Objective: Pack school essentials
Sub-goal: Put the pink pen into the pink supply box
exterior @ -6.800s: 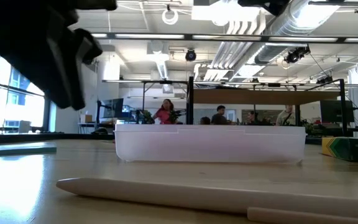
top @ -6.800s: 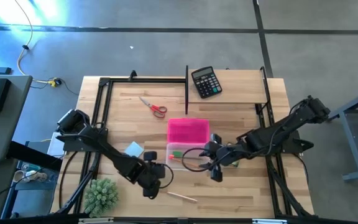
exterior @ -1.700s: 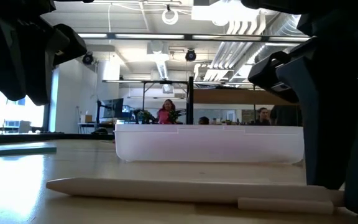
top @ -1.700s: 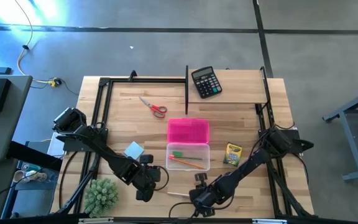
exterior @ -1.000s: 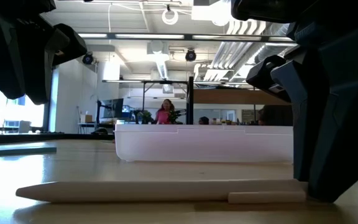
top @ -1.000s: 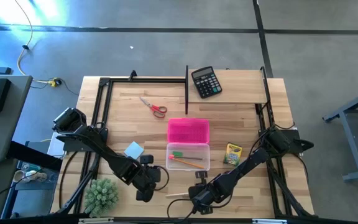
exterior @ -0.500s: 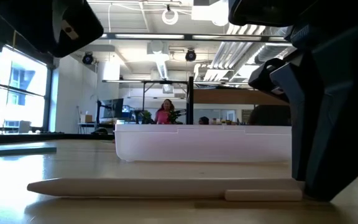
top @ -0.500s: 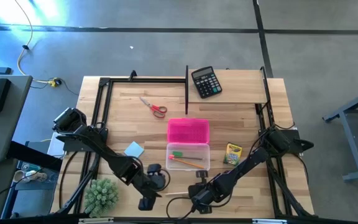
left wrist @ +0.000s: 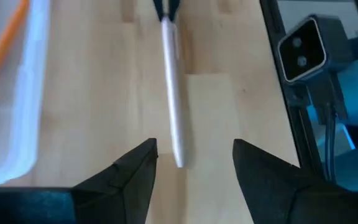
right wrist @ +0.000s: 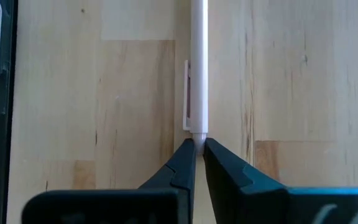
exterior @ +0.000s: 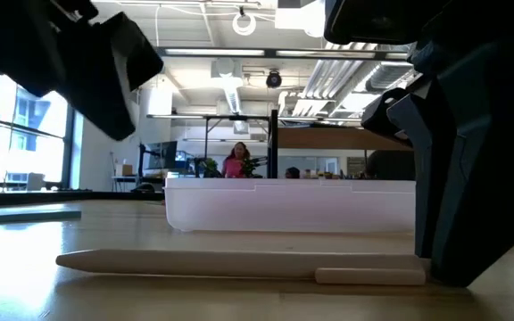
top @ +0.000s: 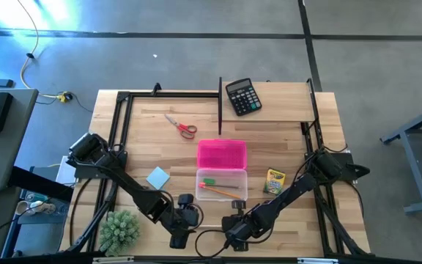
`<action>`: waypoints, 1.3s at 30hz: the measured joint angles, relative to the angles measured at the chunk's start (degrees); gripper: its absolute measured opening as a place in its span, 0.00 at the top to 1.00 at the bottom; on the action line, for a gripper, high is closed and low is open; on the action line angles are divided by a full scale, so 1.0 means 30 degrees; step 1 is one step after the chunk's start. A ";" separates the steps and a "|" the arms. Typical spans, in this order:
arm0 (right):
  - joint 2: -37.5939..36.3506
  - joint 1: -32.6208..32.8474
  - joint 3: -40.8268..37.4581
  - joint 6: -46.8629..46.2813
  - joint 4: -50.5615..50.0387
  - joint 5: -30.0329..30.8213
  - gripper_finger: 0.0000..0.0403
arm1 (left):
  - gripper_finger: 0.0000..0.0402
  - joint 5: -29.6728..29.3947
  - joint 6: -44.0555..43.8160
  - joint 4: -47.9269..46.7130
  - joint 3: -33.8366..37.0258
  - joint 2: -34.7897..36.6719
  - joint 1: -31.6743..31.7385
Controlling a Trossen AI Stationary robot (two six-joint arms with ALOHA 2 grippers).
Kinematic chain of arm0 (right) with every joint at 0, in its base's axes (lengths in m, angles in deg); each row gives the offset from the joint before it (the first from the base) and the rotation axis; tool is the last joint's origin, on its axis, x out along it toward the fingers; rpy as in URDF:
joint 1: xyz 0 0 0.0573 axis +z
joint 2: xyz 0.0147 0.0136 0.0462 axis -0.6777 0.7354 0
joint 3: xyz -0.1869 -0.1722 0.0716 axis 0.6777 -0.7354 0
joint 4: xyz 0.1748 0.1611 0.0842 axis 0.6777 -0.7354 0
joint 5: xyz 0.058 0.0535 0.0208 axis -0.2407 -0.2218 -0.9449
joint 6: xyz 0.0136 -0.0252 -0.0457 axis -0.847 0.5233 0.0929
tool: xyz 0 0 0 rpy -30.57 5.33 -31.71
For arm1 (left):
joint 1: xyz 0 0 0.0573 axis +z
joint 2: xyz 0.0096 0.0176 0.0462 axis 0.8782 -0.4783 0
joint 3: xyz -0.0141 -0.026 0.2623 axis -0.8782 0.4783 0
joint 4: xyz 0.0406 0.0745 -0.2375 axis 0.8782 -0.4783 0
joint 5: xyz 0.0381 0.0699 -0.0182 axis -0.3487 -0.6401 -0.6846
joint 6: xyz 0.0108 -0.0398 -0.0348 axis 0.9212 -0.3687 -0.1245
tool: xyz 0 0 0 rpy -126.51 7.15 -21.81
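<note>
A white pen [top: 209,229] with a clip lies on the table near the front edge. My right gripper [right wrist: 199,148] is shut on its clip end. My left gripper [left wrist: 194,163] is open and hangs above the pen's pointed end [left wrist: 178,158], one finger on either side, touching nothing. Behind the pen stands the clear case [top: 222,183], which holds a green eraser [top: 209,181] and an orange pencil [top: 222,191]. On the table lie the red-handled scissors [top: 182,126], the blue notepad [top: 157,177] and the crayon box [top: 274,180]. My right gripper pinches the very end of the pen's clip end [right wrist: 198,134] between its two fingertips. The fingers come from the table's right side and lie along the pen. The pen [exterior: 239,262] lies flat on the table.
The pink lid [top: 222,154] lies just behind the clear case. A black calculator [top: 242,96] sits at the far edge. A green spiky plant [top: 119,231] stands at the near left corner. A black frame [top: 220,103] runs around the table.
My left gripper has gone toward the table's front edge, up to the pen's pointed end. The pen has turned a little on the table, and my right gripper has come down and shut on its clip end.
</note>
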 joint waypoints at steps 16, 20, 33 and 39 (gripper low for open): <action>0.0007 -0.0291 0.0000 0.0135 0.0501 -0.0182 0.95 | 0.55 0.0423 -0.0257 0.0233 0.0007 -0.2117 -0.0058; 0.0015 -0.0336 -0.0007 0.0155 0.0735 -0.0219 0.95 | 0.55 -0.0093 -0.0232 0.0219 0.0007 -0.2146 -0.0010; 0.0044 -0.0734 -0.0015 -0.0277 0.1287 -0.0755 0.95 | 0.55 0.0033 -0.0038 0.0216 -0.0026 -0.2684 0.0200; 0.0044 -0.0758 -0.0015 -0.0217 0.1402 -0.0801 0.95 | 0.57 -0.0735 -0.0126 0.0284 -0.0058 -0.3111 0.0160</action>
